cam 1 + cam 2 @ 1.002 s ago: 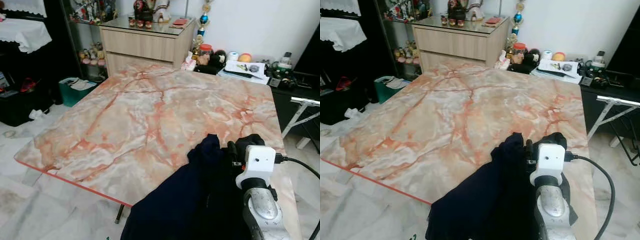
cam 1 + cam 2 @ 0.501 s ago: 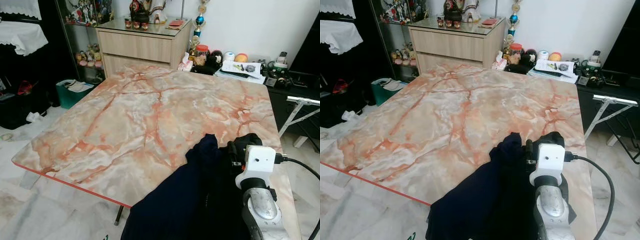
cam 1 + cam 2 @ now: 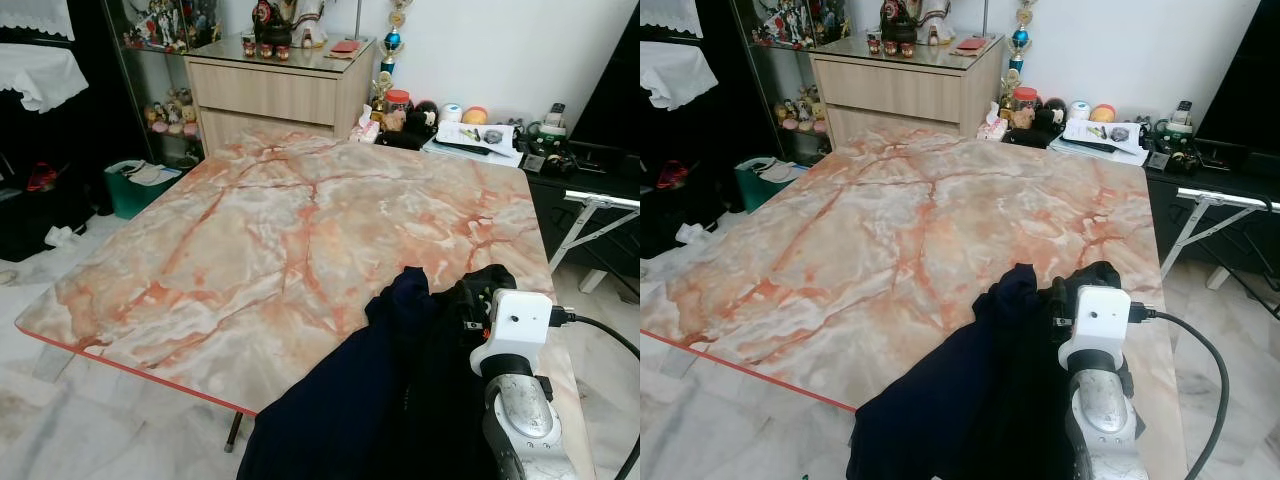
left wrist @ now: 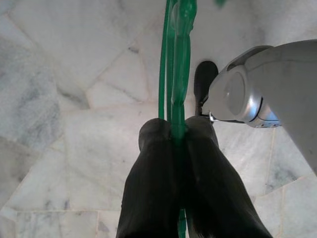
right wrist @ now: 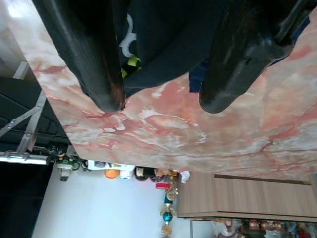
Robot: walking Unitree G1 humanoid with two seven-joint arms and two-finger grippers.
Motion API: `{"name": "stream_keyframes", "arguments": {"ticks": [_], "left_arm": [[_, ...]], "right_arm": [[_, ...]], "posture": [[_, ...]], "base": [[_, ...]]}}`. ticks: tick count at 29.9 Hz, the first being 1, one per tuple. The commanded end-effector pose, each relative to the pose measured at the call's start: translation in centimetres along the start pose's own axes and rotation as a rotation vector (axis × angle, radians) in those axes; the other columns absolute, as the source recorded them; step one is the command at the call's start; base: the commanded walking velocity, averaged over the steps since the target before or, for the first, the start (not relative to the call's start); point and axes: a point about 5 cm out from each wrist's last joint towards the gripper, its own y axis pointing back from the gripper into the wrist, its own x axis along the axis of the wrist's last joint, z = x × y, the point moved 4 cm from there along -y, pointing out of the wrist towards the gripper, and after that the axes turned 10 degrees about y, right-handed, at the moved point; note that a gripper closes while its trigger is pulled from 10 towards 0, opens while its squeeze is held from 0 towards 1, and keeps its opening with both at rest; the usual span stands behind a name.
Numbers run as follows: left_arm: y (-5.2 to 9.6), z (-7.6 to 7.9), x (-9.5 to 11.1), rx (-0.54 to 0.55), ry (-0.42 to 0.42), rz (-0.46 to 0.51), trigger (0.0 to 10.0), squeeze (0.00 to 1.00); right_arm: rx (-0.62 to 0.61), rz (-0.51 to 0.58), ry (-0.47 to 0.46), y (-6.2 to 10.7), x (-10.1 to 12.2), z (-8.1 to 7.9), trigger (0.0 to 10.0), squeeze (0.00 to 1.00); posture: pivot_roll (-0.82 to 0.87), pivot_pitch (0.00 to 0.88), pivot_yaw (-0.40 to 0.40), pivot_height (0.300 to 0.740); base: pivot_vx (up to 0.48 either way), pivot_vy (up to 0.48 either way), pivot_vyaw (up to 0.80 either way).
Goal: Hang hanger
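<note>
A green hanger [image 4: 178, 59] is pinched between the two black fingers of my left gripper [image 4: 178, 126], which hangs low over the pale marble floor. My right gripper [image 3: 478, 290] is over the near right part of the pink marble table [image 3: 250, 230]. It is open over a dark navy garment [image 3: 370, 400] that peaks beside it and drapes off the table's front edge. In the right wrist view the cloth [image 5: 163, 44], with a white and yellow print, shows between the gripper's open fingers [image 5: 94, 74].
A wooden cabinet [image 3: 275, 90] stands behind the table. Small clutter [image 3: 470, 125] sits by the far right corner. A green bin [image 3: 135, 185] and dark shelves are at the left. A white folding stand [image 3: 600, 225] is at the right. A black cable [image 3: 600, 330] trails from my right wrist.
The whole picture has shifted a little, so the camera has moved. The garment has shifted a little left with the table, relative to my right gripper.
</note>
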Motion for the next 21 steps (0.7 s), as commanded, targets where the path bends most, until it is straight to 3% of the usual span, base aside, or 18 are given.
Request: {"name": "stream_keyframes", "arguments": {"ticks": [1,16,18,21], "left_arm": [[0.1,-0.1,-0.1,0.000,0.006,0.001,10.0,0.00],[-0.8,3.7,0.8,-0.024,-0.015,0.008,10.0,0.00],[-1.1,5.0,1.8,-0.025,-0.029,0.029,10.0,0.00],[-1.2,5.5,2.4,-0.017,-0.048,0.043,10.0,0.00]], "right_arm": [[-0.012,0.005,-0.011,-0.1,0.1,0.2,10.0,0.00],[-0.015,0.001,-0.011,-0.1,0.0,0.3,10.0,0.00],[-0.017,0.001,-0.011,-0.1,0.0,0.3,10.0,0.00],[-0.017,0.001,-0.010,-0.1,0.0,0.3,10.0,0.00]], "posture": [[0.13,0.023,-0.036,0.740],[0.12,0.023,-0.034,0.740],[0.12,0.023,-0.034,0.740],[0.12,0.021,-0.034,0.740]], "base": [[0.000,0.000,0.00],[0.000,0.000,0.00],[-0.120,0.000,0.00],[-0.240,0.000,0.00]]}}
